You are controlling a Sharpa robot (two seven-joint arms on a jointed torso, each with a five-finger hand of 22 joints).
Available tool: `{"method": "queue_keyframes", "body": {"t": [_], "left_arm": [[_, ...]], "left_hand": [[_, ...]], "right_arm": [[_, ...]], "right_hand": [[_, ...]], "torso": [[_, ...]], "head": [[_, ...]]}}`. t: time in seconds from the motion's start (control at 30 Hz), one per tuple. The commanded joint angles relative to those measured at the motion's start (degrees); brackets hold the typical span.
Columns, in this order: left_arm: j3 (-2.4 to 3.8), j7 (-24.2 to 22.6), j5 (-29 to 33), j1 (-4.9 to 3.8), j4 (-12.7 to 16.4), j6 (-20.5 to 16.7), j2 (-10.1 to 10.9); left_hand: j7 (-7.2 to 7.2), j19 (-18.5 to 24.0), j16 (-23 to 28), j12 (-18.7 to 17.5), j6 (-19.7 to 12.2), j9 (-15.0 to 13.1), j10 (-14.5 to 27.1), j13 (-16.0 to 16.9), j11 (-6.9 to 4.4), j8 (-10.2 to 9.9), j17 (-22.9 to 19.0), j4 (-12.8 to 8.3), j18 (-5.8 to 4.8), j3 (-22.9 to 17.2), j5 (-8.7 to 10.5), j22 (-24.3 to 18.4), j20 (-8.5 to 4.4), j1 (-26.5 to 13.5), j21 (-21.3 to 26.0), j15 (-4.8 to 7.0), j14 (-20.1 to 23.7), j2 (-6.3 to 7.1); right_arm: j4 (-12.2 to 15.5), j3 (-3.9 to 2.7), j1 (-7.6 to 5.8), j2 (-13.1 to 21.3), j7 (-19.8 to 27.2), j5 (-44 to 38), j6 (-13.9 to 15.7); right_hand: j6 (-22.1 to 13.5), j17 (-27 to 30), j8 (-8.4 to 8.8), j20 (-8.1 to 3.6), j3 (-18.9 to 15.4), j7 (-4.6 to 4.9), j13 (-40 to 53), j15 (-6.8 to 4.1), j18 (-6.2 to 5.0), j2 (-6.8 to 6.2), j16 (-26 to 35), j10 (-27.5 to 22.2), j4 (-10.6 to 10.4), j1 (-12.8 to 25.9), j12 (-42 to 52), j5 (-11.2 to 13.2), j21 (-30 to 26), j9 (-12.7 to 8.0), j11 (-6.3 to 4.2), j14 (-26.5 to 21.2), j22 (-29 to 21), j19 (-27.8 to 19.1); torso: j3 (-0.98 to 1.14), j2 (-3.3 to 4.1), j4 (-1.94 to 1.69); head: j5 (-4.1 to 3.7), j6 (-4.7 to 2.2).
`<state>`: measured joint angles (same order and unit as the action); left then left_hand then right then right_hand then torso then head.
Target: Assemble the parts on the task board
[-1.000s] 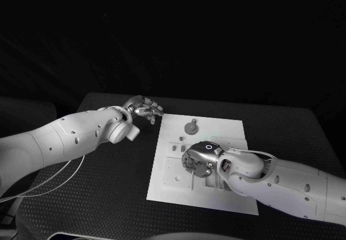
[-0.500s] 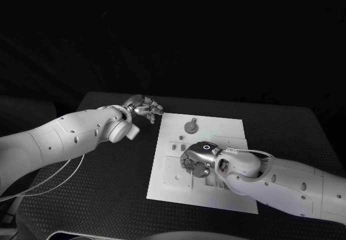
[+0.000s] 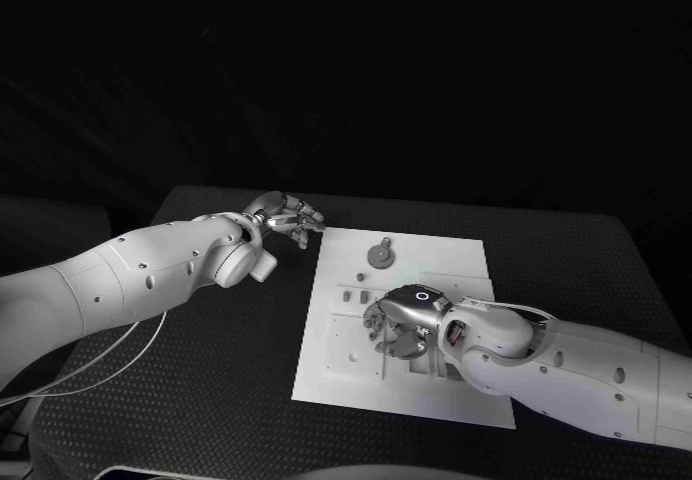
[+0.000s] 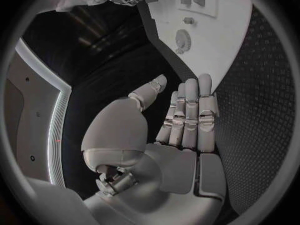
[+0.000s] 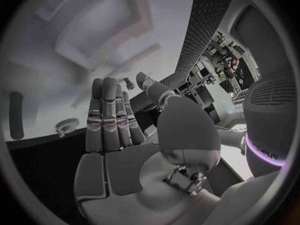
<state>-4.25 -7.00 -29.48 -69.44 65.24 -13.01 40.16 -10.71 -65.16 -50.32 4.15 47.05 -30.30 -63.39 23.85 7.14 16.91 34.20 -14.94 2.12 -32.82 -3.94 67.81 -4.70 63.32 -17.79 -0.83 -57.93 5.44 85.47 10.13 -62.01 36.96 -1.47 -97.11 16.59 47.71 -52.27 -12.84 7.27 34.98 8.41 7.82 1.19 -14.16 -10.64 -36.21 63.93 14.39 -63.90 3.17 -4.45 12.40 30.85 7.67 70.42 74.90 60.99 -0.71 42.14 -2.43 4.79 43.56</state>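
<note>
The white task board [image 3: 462, 260] lies in the middle of the table, with recesses and small parts on it. A round grey part [image 3: 381, 255] sits near its far edge, seen again as a disc [image 4: 182, 37] in the left wrist view. My right hand [image 3: 395, 326] hovers low over the board's middle; its fingers [image 5: 107, 120] are curled and hold nothing. A small part [image 5: 128, 82] lies just past them. My left hand [image 3: 289, 214] is off the board, beside its far left corner. Its fingers [image 4: 190, 110] are extended and empty.
The black textured table [image 3: 202, 350] surrounds the board, with open room on the left and at the far right [image 3: 562, 250]. A pale cable [image 3: 116, 360] hangs below my left arm. The board's near edge [image 3: 404, 410] lies close to my right forearm.
My right hand has shifted slightly to the right over the board's middle. My left hand has stayed almost in place.
</note>
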Motion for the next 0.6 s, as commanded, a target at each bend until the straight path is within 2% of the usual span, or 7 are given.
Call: {"method": "queue_keyframes", "body": {"t": [0.03,0.1,0.17,0.3,0.37,0.47,0.6], "left_arm": [[0.04,-0.3,0.4,-0.09,0.0,0.5,0.0],[0.03,-0.3,0.4,-0.09,-0.1,0.5,0.0],[0.03,-0.3,0.4,-0.08,-0.1,0.5,0.0],[0.03,-0.3,0.4,-0.08,-0.2,0.5,0.0],[0.03,-0.4,0.4,-0.08,-0.4,0.5,-0.1],[0.03,-0.5,0.4,-0.07,-0.5,0.4,-0.2],[0.03,-1.3,0.4,-0.07,-0.5,0.3,-0.3]], "left_hand": [[-0.30,-0.3,0.1,-0.2,-0.1,-0.1,0.3,-0.1,-0.01,-0.1,0.1,0.0,3.03,0.3,-0.18,0.1,-0.08,-0.5,0.3,-0.10,-0.4,-0.09],[-0.30,-0.3,0.1,-0.2,-0.1,-0.1,0.3,-0.1,-0.01,-0.1,0.1,0.0,3.03,0.3,-0.18,0.1,-0.08,-0.5,0.3,-0.10,-0.4,-0.08],[-0.30,-0.3,0.1,-0.2,-0.1,-0.1,0.3,-0.1,-0.01,-0.1,0.1,0.0,3.03,0.3,-0.18,0.1,-0.08,-0.5,0.3,-0.10,-0.4,-0.08],[-0.31,-0.3,0.1,-0.2,-0.1,-0.1,0.4,-0.1,0.00,-0.1,0.1,0.0,3.04,0.3,-0.18,0.1,-0.08,-0.5,0.3,-0.10,-0.4,-0.08],[-0.31,-0.3,0.1,-0.2,-0.1,-0.1,0.4,-0.1,0.00,-0.1,0.1,0.0,3.04,0.3,-0.19,0.1,-0.08,-0.5,0.3,-0.10,-0.4,-0.08],[-0.31,-0.3,0.1,-0.2,-0.1,-0.1,0.4,-0.1,0.00,-0.1,0.1,0.0,3.04,0.3,-0.19,0.1,-0.08,-0.5,0.3,-0.10,-0.5,-0.09],[-0.30,-0.3,0.1,-0.2,-0.1,-0.1,0.3,-0.1,-0.01,-0.1,0.2,0.0,3.05,0.3,-0.19,0.1,-0.07,-0.5,0.3,-0.10,-0.5,-0.11]], "right_arm": [[1.3,-0.03,-0.86,1.0,0.8,1.8,2.2],[2.1,-0.06,-1.33,1.7,0.8,1.9,3.0],[2.8,-0.12,-1.64,2.4,0.8,2.1,3.7],[4.6,-0.97,-2.71,4.7,0.9,2.7,5.1],[5.2,-1.68,-3.34,6.0,1.0,3.2,5.5],[5.3,-2.57,-4.16,7.9,0.7,3.5,4.3],[3.5,-3.13,-5.54,10.7,0.9,5.0,2.5]], "right_hand": [[-0.7,0.0,0.27,0.07,0.2,-0.49,0.1,0.17,-0.51,-1.19,0.1,-1.0,-0.9,0.2,0.5,-0.1,-0.2,-0.4,0.22,-0.7,1.4,-0.6],[-0.8,0.0,0.23,0.10,0.2,-0.51,0.0,0.21,-0.53,-1.55,0.0,-1.1,-1.3,0.3,0.6,-0.1,-0.1,-0.5,0.23,-0.8,1.4,-0.7],[-0.8,0.0,0.21,0.11,0.3,-0.58,0.0,0.22,-0.55,-1.72,-0.1,-1.2,-1.4,0.3,0.6,-0.1,-0.1,-0.5,0.24,-0.9,1.4,-0.7],[-0.2,-0.1,-0.26,0.07,0.5,-0.05,0.2,-0.01,-0.75,-1.47,-0.5,-0.5,-1.7,-0.3,1.1,-0.1,0.3,-0.6,0.00,-0.7,1.5,-0.5],[0.3,-0.2,-0.68,-0.03,0.6,0.36,0.6,-0.48,-0.84,-0.91,-1.1,0.8,-1.4,-1.1,1.8,-0.1,0.8,-0.6,-0.51,-0.2,1.5,-0.1],[0.9,-0.5,-1.12,-0.29,0.3,0.57,1.3,-1.09,-0.84,-0.21,-2.0,2.4,-0.5,-1.9,2.5,0.0,1.6,-0.7,-1.15,0.5,1.5,0.5],[0.9,-0.6,-1.18,-0.27,0.0,0.62,1.6,-1.24,-0.84,0.04,-2.3,3.0,-0.2,-1.9,2.7,-0.1,1.9,-0.9,-1.32,0.4,1.5,0.4]], "torso": [[0.07,0.00,0.02],[0.11,0.00,0.04],[0.07,0.01,0.04],[0.12,0.02,0.08],[0.15,-0.01,0.19],[0.09,-0.08,0.25],[-0.02,-0.09,0.17]], "head": [[-0.19,-0.20],[-0.22,-0.28],[-0.30,-0.38],[-0.44,-0.63],[-0.60,-0.82],[-1.02,-1.20],[-1.74,-1.78]]}}
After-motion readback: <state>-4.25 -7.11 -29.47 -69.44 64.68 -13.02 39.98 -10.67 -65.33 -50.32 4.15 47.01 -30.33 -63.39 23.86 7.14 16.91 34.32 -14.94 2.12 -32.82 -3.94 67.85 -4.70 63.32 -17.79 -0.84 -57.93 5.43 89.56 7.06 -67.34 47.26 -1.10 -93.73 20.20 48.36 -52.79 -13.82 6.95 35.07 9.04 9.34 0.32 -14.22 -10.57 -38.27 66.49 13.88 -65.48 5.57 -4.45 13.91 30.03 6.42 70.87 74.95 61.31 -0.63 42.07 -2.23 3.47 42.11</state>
